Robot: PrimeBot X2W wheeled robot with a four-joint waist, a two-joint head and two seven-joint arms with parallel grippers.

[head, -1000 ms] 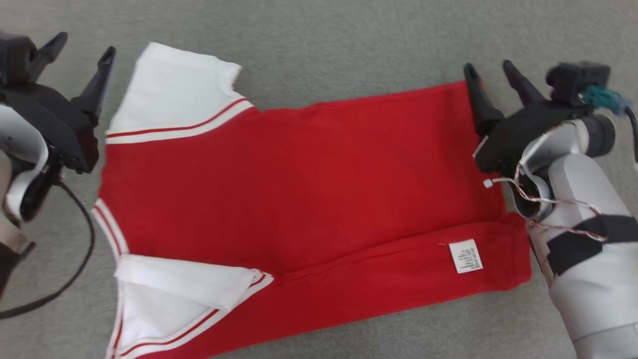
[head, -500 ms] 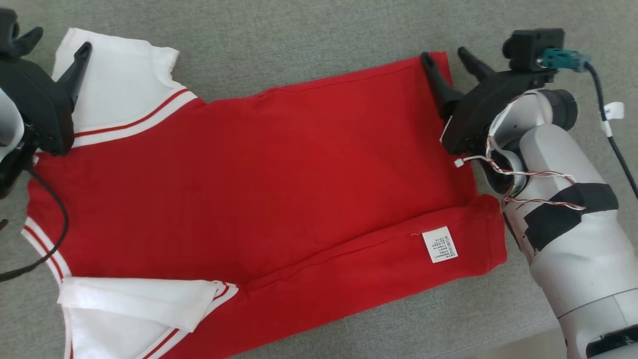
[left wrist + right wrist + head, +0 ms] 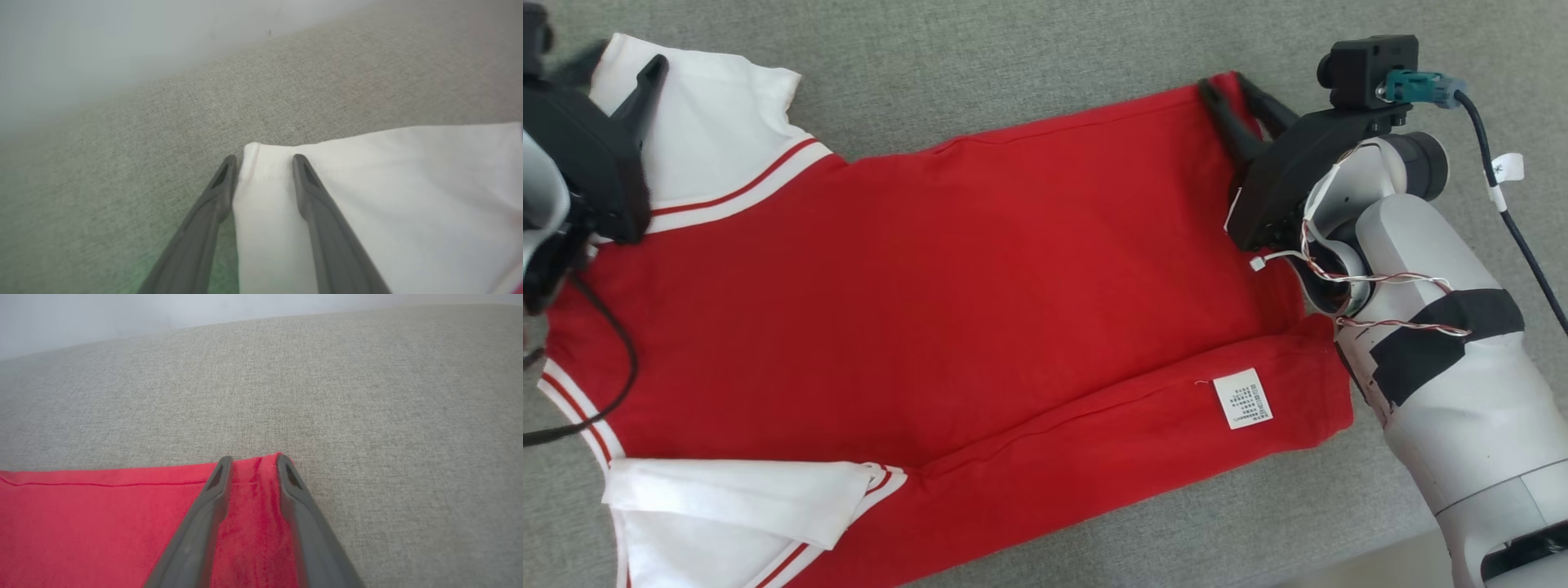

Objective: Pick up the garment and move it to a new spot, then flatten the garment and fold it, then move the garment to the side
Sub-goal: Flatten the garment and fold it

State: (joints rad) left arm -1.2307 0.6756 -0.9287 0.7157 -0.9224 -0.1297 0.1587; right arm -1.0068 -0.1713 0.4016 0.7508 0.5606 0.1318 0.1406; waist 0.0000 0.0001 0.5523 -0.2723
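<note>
1. Garment (image 3: pixel 980 269) flat on table (image 3: pixel 1029 57): sleeves at 9 o'clock, hem at 3.
2. Left pincer (image 3: pixel 264 163), half-wide, straddles sleeve corner (image 3: pixel 265 183).
3. Right pincer (image 3: pixel 254 461), narrower, straddles hem corner (image 3: pixel 255 486); paired far-edge holds suit a fold toward 6 o'clock.

Grey woven surface (image 3: pixel 1029 49), red-and-white garment (image 3: pixel 980 269) lying flat on it, spanning from left gripper (image 3: pixel 263 159) to right gripper (image 3: pixel 254 459).

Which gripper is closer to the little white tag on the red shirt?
Right. The right gripper sits at the red hem corner, same end as the tag; the left gripper is far across at the white sleeve.
</note>
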